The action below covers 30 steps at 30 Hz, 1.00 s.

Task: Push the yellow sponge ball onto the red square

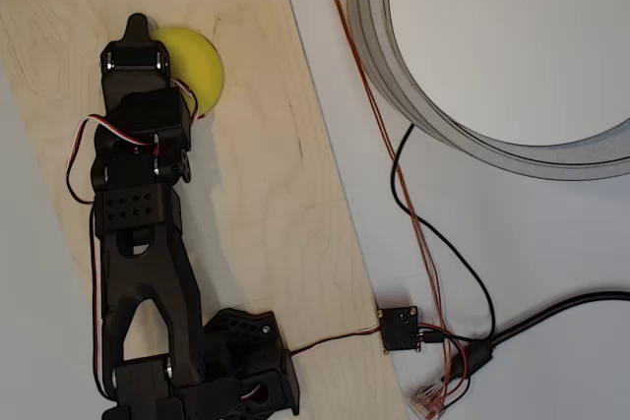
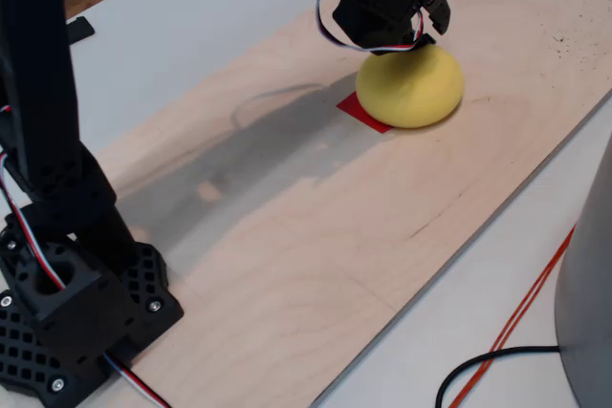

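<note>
Overhead view: a pale wooden board (image 1: 246,194) is laid diagonally across a white table (image 1: 551,243). A large grey ring-shaped object (image 1: 394,76) is seen at upper right, off the board. Thin orange wire (image 1: 340,17) and a black cable (image 1: 472,282) are run down the table to a small black circuit board (image 1: 401,328) just beside the board's right edge. The black arm (image 1: 143,243) is stretched from its base at lower left up toward the board's upper left. The yellow sponge ball (image 1: 200,68) is partly covered by the arm's head; its right half is exposed. The gripper (image 1: 138,31) is seen from above at the ball's left side; how far its jaws are parted cannot be told.

Fixed view: the arm's base (image 2: 72,303) is fixed at lower left on the board (image 2: 316,226), with red, white and black wires trailing from it. The arm is reached over the board, and its shadow is cast across the wood. The gripper (image 2: 421,31) is down low behind the ball (image 2: 413,88), with the fingers seen at the ball's top; their spacing cannot be judged. The red square (image 2: 361,110) is partly covered by the ball, one corner left showing at the ball's left
</note>
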Motion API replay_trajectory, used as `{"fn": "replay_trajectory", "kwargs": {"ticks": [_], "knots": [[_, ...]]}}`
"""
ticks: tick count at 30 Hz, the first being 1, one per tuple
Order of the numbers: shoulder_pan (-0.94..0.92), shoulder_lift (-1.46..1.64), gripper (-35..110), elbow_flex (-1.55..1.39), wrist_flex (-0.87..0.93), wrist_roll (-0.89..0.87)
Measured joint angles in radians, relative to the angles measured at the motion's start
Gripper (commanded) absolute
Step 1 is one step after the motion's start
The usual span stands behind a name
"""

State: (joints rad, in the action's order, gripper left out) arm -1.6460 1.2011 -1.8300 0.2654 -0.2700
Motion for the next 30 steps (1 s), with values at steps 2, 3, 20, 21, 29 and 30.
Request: {"fn": "replay_trajectory", "kwargs": {"ticks": [2,3,20,21,29,30], "knots": [[0.0,0.029,0,-0.037,-0.003,-0.014],[0.0,0.035,0,-0.044,-0.012,-0.017],[0.014,0.138,0,-0.19,-0.043,-0.018],[0.015,0.138,0,-0.189,-0.046,-0.017],[0.008,0.152,0,-0.114,-0.049,0.075],[0.006,0.152,0,-0.101,-0.049,0.084]]}}
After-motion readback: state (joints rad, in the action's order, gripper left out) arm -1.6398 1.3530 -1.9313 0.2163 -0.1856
